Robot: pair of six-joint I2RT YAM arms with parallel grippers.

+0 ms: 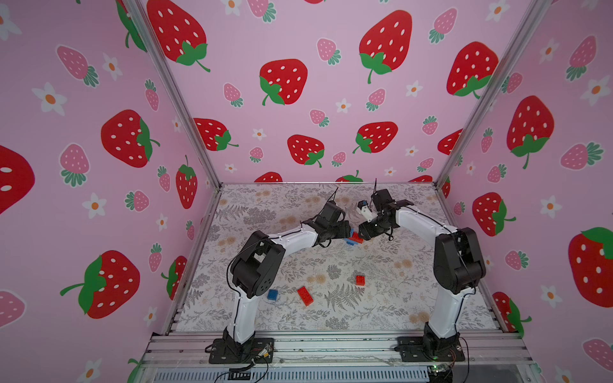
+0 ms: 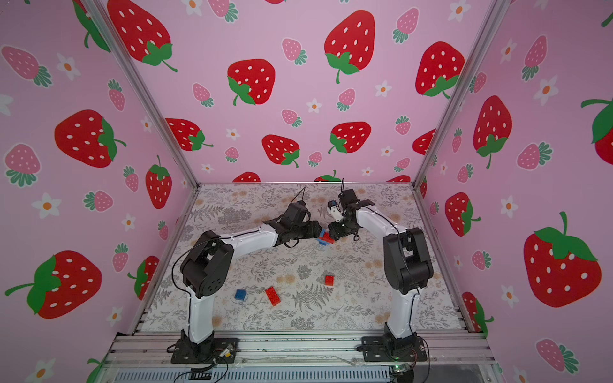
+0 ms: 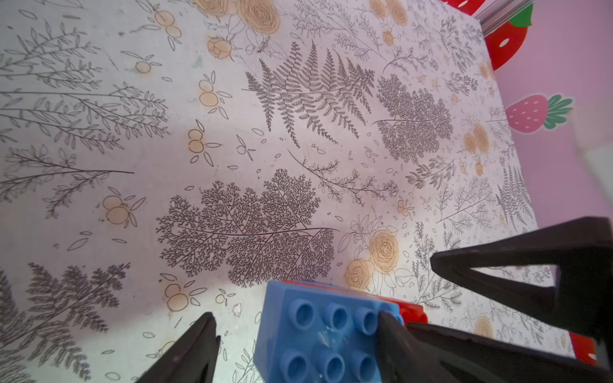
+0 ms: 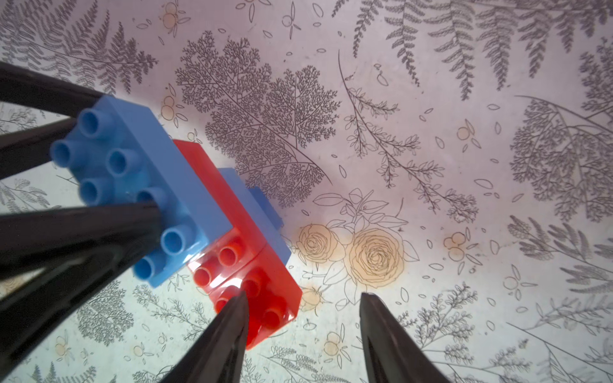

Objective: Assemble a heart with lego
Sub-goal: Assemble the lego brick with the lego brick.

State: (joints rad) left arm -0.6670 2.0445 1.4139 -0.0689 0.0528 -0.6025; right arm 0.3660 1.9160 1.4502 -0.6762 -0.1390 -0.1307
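Observation:
The heart (image 1: 354,239) (image 2: 325,238) is a stepped cluster of joined red and blue lego at the table's middle, between both grippers. In the right wrist view a long blue brick (image 4: 132,172) tops red bricks (image 4: 262,285), with more blue beneath. My left gripper (image 3: 295,315) is open. One of its fingers (image 3: 391,341) rests on the blue brick's (image 3: 318,335) studs, and the other stands apart beside it. My right gripper (image 4: 303,295) is open with one fingertip (image 4: 235,318) on the red end and bare table between its fingers.
Loose lego lie nearer the arm bases: a small blue brick (image 1: 272,294), a long red brick (image 1: 305,295) and a small red brick (image 1: 360,280). Strawberry-print walls enclose the floral table (image 1: 398,298) on three sides. A metal rail (image 1: 331,345) runs along the front.

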